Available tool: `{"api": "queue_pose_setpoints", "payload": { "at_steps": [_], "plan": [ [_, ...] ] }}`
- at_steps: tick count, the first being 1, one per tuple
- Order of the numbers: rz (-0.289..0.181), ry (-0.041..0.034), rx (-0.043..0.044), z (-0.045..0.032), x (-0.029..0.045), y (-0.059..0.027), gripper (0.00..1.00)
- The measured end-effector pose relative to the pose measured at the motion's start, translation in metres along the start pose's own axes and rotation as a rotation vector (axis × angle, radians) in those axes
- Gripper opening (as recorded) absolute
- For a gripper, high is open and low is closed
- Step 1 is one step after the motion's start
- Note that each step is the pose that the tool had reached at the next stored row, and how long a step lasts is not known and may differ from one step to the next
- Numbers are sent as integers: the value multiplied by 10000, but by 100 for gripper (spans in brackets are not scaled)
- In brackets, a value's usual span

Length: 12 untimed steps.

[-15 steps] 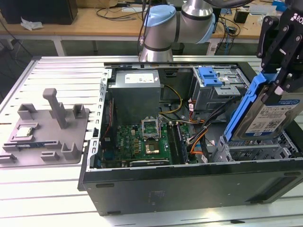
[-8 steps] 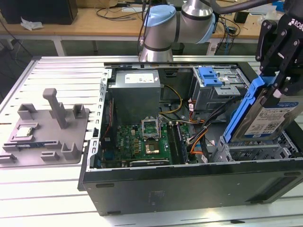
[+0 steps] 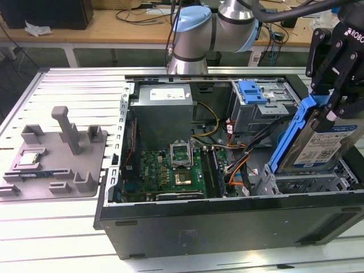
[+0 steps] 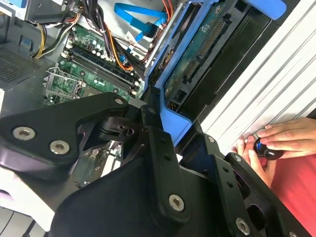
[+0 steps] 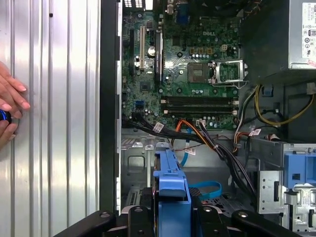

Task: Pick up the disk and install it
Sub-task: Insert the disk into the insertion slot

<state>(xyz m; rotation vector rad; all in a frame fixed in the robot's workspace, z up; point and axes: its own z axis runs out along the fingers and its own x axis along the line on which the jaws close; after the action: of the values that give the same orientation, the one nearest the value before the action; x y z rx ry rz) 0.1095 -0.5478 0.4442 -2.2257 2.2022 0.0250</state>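
Tool (image 3: 329,108) is clamped on the disk (image 3: 325,147), holding it tilted up on edge over the metal bay (image 3: 307,183) at the exterior view's right end of the open PC case (image 3: 227,219).

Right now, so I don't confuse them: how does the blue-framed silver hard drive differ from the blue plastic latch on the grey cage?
The drive hangs tilted in the gripper; the latch lies flat on its cage. The drive is bigger, with a labelled face; the latch is plain. Both show blue plastic.
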Motion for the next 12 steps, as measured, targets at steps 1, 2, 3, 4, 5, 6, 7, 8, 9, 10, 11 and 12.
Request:
{"api": "queue_pose_setpoints", "payload": {
  "at_steps": [1, 2, 3, 4, 5, 6, 7, 8, 9, 10, 11, 12],
  "plan": [
    [1, 4, -1, 4, 0, 0, 37],
    [1, 5, -3, 8, 0, 1, 37],
    [1, 6, -2, 11, 1, 1, 37],
    [1, 3, -1, 13, 1, 1, 37],
    [-1, -11, 3, 20, 2, 0, 37],
    [-1, -9, 0, 19, 2, 0, 37],
    [-1, -7, -1, 18, 2, 1, 37],
    [1, 2, -1, 13, 1, 2, 37],
    [1, 2, -1, 14, 1, 2, 37],
    [1, 2, -2, 14, 1, 3, 37],
    [2, 2, -2, 14, 1, 2, 37],
    [2, 3, -1, 14, 1, 2, 37]
  ]
}}
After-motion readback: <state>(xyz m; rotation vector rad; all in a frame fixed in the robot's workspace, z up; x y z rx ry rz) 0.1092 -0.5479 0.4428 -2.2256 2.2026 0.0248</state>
